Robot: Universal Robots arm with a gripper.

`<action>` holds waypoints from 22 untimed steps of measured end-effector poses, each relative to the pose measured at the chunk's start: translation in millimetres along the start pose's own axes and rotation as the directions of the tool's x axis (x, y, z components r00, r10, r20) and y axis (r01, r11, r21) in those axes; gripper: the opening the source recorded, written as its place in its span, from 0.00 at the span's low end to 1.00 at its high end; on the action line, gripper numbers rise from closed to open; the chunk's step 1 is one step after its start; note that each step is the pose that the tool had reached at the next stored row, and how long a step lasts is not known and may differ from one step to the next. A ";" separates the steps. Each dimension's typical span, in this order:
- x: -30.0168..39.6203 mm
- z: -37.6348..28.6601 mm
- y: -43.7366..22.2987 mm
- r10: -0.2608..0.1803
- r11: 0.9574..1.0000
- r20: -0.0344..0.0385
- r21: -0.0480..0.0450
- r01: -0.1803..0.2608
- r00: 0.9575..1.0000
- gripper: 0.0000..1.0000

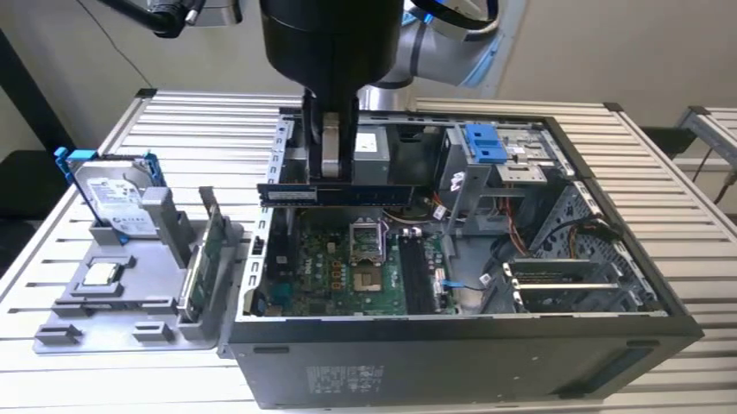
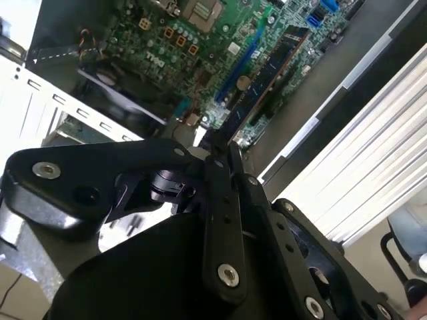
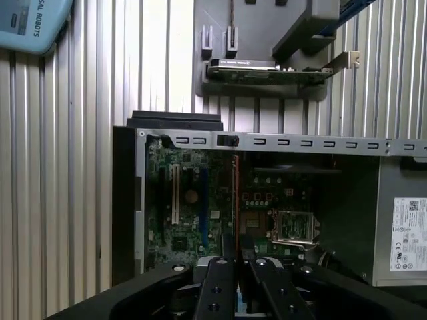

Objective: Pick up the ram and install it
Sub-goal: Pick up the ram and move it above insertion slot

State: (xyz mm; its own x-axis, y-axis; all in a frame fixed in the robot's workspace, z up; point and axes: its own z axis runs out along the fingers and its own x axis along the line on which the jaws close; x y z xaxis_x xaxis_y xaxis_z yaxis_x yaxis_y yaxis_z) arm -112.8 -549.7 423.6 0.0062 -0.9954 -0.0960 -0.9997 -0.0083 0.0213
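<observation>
Jaws clamped on one ram [image 1: 368, 195], apparently level, above one open computer case [image 1: 461, 371].

Looking down: gripper [image 3: 237, 259] pinched on the ram [image 3: 235, 200], which is edge-on, thin, over the green motherboard [image 3: 190, 227] in the open computer case [image 3: 127, 200]. Silver processor socket [image 3: 293, 227] just beside. Past the case, a gray holder [image 3: 267, 33] with a circuit board [image 3: 267, 70], on the slatted table [image 3: 67, 167].
</observation>
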 end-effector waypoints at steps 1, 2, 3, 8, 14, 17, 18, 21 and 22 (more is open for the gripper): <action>0.0 -0.1 -1.9 0.000 1.000 0.000 0.000 0.000 1.000 0.14; 0.0 -0.1 -3.8 0.000 1.000 0.000 0.000 0.000 1.000 0.14; 0.0 -0.1 -5.7 0.000 1.000 0.000 0.000 0.000 1.000 0.14; 0.1 -0.3 -15.1 0.000 1.000 0.000 0.000 0.000 1.000 0.14; 0.2 -0.6 -27.2 0.000 1.000 0.000 0.000 0.000 1.000 0.14; 0.2 -0.7 -35.1 0.000 1.000 0.000 0.000 0.000 1.000 0.14; 0.2 -0.8 -38.3 0.000 1.000 0.000 0.000 0.000 1.000 0.14; 0.3 -1.1 -48.1 0.000 1.000 0.000 0.000 0.000 1.000 0.14; 0.3 -1.1 -51.2 0.000 1.000 0.000 0.000 0.000 1.000 0.14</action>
State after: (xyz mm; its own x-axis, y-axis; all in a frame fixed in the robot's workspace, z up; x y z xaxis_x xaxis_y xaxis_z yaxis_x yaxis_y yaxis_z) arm -61.6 -549.7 423.6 0.0062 -0.9954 -0.0960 -0.9997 -0.0083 0.0213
